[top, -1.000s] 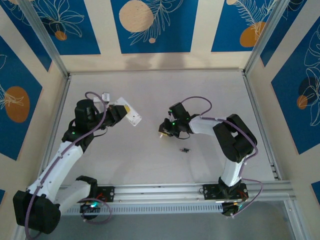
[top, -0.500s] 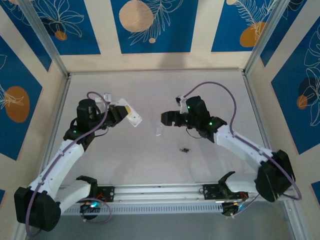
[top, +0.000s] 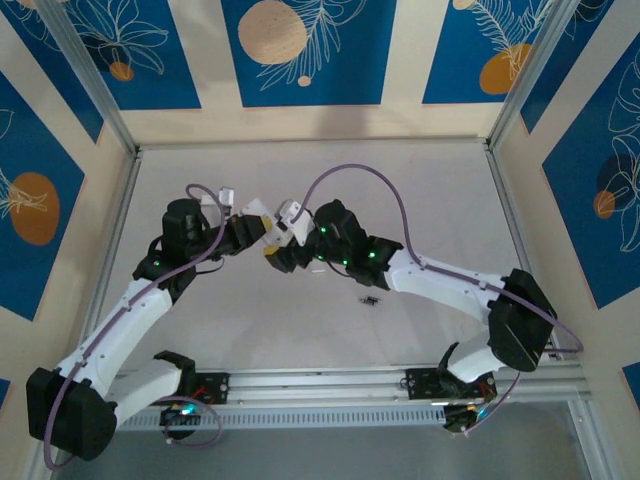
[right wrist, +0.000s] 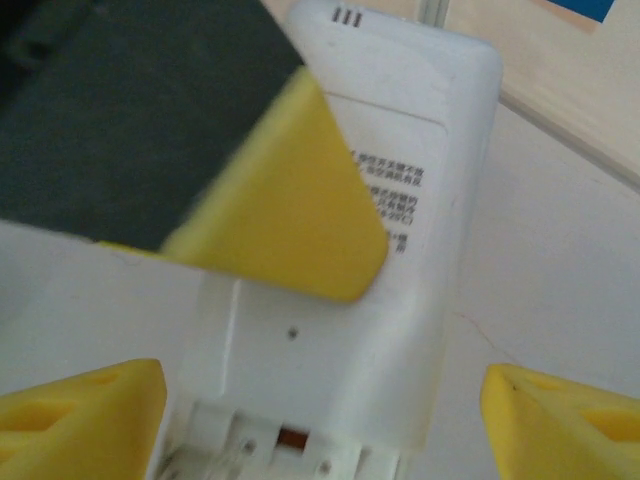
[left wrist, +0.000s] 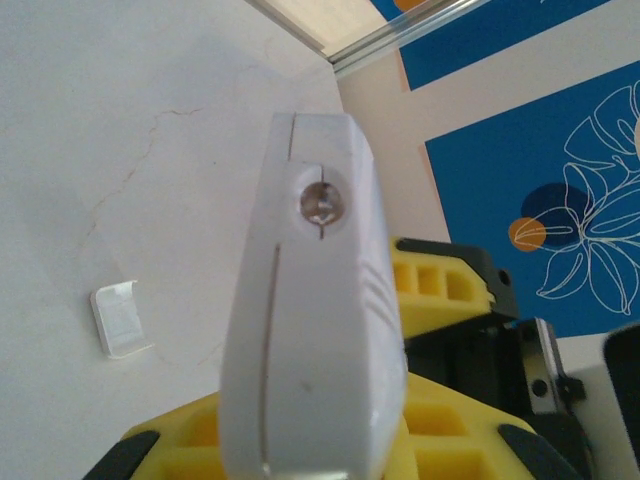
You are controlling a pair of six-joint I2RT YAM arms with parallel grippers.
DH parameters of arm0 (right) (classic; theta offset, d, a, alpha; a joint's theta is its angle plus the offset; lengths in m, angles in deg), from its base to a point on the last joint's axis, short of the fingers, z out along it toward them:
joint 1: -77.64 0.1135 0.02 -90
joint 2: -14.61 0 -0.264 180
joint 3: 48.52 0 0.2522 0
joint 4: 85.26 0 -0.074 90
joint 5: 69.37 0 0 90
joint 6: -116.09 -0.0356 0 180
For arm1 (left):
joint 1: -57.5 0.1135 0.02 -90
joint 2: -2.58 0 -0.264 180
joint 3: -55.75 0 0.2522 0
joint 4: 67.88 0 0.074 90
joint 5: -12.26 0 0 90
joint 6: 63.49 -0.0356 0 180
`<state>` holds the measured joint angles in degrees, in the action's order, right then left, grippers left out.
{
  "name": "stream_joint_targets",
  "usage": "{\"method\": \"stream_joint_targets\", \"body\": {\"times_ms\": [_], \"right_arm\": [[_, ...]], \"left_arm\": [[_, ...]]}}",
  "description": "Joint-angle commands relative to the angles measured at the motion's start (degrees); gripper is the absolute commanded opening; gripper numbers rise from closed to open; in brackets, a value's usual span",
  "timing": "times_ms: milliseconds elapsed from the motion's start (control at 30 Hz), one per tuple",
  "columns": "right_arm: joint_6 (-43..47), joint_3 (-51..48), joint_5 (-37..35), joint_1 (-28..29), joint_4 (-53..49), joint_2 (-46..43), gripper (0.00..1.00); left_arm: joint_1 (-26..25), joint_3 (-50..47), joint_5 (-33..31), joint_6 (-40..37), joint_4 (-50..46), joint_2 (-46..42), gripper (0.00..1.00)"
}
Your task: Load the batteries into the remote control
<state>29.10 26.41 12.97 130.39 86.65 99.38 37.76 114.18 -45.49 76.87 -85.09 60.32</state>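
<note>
The one container here is the battery bay in the back of the remote. It lies open at the 6 o'clock edge of my right wrist view, with bare metal contacts and a small copper tab showing. The frame cuts it off, so I cannot tell whether a cell sits inside.

There is one remote, which my left pincer has clenched around the body and holds above the table. One of its yellow fingers presses across the remote's back. My right pincer is released, with its two yellow tips spread wide at 3 and 9 o'clock of the remote's lower end. It grasps nothing.

One small dark battery lies loose on the table at about 4 o'clock from the remote. It is too small for me to say whether it is a single cell or a pair. One small white cover lies flat on the table at 9 o'clock from the remote in my left wrist view.

Several lines of grey print run down the remote's back, but they are too blurred to read. Three short slots sit near its top edge.
</note>
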Motion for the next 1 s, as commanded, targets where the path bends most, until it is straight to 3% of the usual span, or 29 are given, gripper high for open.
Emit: {"method": "stream_joint_targets", "body": {"times_ms": [0, 133, 200, 267, 333, 433, 533, 600, 800, 967], "right_arm": [[-0.67, 2.44, 0.37, -0.58, 2.23, 0.83, 0.73], [-2.96, 2.56, 3.89, -1.87, 0.27, 0.36, 0.45], [-2.77, 2.06, 4.79, -2.32, -1.06, -0.54, 0.4], [-0.53, 0.74, 6.0, -2.9, -2.99, -2.24, 0.39], [3.13, -0.72, 7.04, -4.13, -6.3, -4.52, 0.38], [11.77, -3.21, 11.65, -6.43, -14.04, -7.68, 0.38], [28.05, -5.5, 13.74, -4.63, -24.55, -8.07, 0.38], [34.93, -6.64, 12.05, -2.39, -29.4, -6.39, 0.39], [39.2, -5.93, 7.12, 1.61, -31.31, 4.0, 0.44], [37.16, -5.75, 4.2, 1.34, -27.33, 12.59, 0.5]], "left_arm": [[-0.56, 1.79, -0.27, -1.3, 1.89, -0.92, 0.0], [-0.68, 1.43, -0.48, -1.33, 2.4, -1.38, 0.0], [-0.66, 1.39, -0.04, -1.86, 3.01, -1.34, 0.04], [-0.56, 2.32, -1.37, -4.76, 0.83, -2.16, 0.41], [-0.47, 4.13, -6.03, -10.84, -5.17, -4.52, 0.68], [-0.47, 6.46, -17.2, -20.53, -14.27, -9.38, 0.9], [-0.47, 7.85, -27.92, -28.48, -21.21, -12.11, 0.97], [-0.47, 7.99, -31.44, -31.62, -23.16, -12.67, 1.0], [-0.47, 4.53, -28.88, -33.13, -19.21, -14.09, 1.0], [-0.42, 3.35, -27.9, -31.68, -17.89, -13.69, 1.0]]}}
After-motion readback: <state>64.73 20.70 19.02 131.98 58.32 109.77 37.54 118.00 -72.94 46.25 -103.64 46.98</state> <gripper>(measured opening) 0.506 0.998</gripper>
